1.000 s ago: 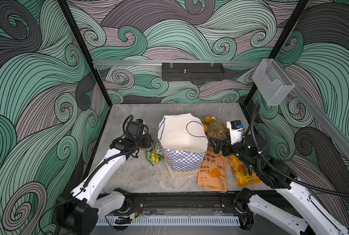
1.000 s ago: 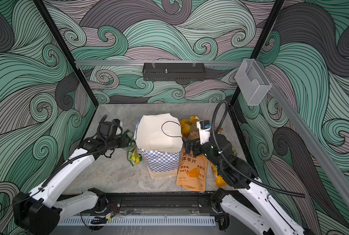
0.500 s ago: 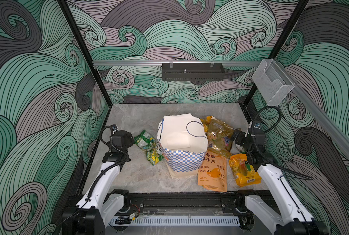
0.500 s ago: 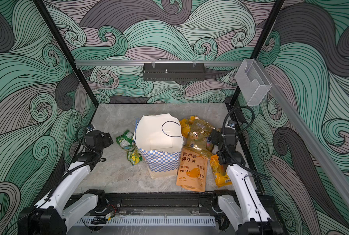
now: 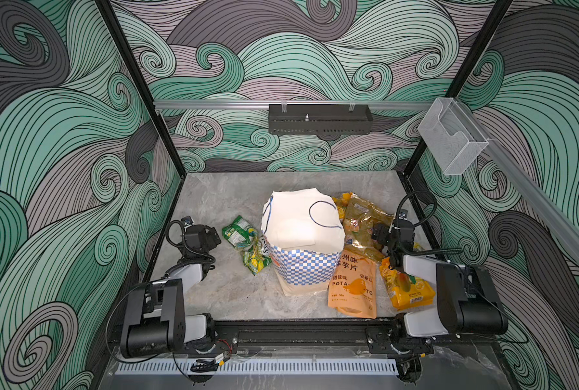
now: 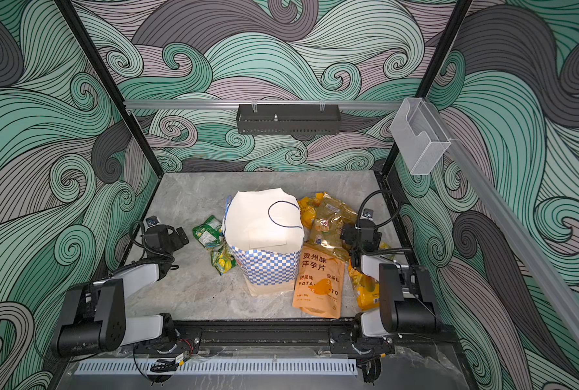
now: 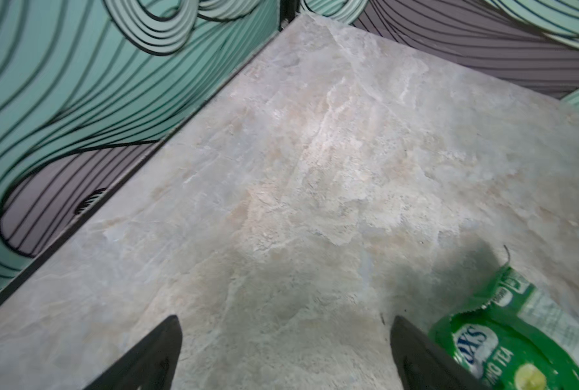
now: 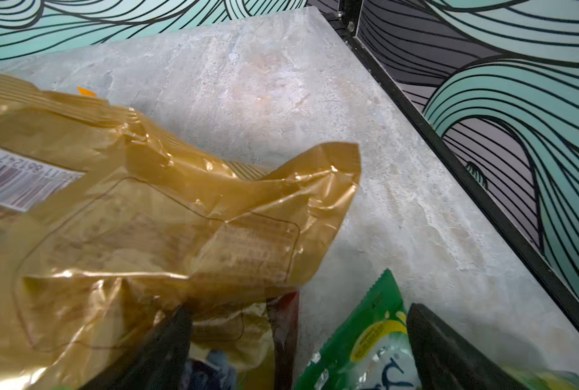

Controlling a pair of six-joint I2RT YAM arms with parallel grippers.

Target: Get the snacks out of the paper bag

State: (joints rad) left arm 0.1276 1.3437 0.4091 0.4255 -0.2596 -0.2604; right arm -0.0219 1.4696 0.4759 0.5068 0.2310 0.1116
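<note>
Confirm bag [image 5: 298,229] looks emptied.
L gripper [image 7: 284,319], R gripper [image 8: 298,309] both released, empty; I'd peek inside from above w/o nudging snacks [image 5: 352,283].

The bag [image 5: 301,236] is cream with a blue-and-white checked band (white inside). The pouch [image 5: 352,287] is orange; there is a golden-brown packet [image 5: 362,219] and a green packet [image 5: 239,233]. The walls [image 5: 45,169] swirl teal and grey; the table [image 5: 230,196] is mottled grey.

Robot test cell, lab-type. Swirl-printed wall panels [image 5: 62,135] on three sides; black frame posts [image 5: 143,91]; aluminium rail [image 5: 214,104]; stone-look counter [image 5: 230,196]; two arms [image 5: 187,273] bolted to front base rail [image 5: 298,332].
</note>
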